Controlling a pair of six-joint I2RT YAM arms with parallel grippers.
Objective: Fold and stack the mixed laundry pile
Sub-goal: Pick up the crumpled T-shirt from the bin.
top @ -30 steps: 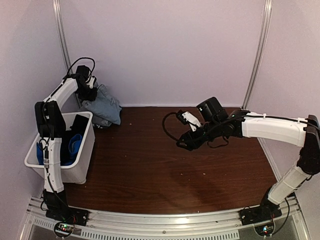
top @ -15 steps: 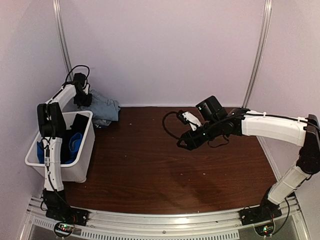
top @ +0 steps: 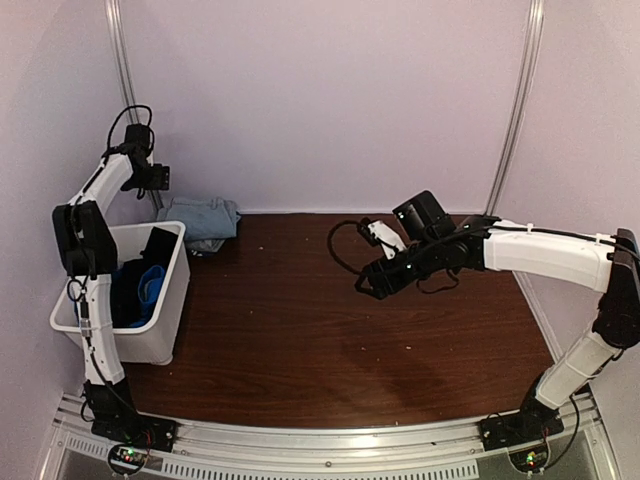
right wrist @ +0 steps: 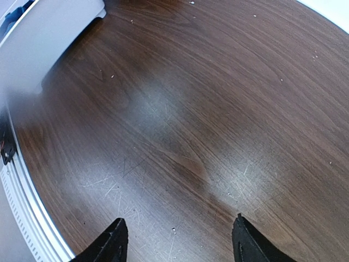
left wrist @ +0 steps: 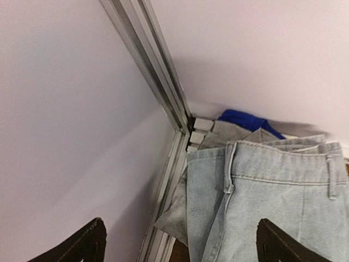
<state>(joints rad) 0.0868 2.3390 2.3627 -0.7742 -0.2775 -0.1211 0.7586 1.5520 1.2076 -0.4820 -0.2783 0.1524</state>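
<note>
Left tool (top: 157,178) hangs spread wide, empty, over the far corner. The denim pile (top: 205,218) lies on the tabletop (top: 300,330) at its five o'clock. Right tool (top: 370,287), also wide, hovers mid-tabletop, well apart.

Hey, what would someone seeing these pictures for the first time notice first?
Probably the light-blue denim in the far left corner of the table, the left gripper open above it. Then the white bin at left holding bright blue fabric, and the right gripper open over mid-table.

two arms (top: 98,190) (top: 545,255), one bin (top: 160,335), one pile (top: 203,220)
</note>
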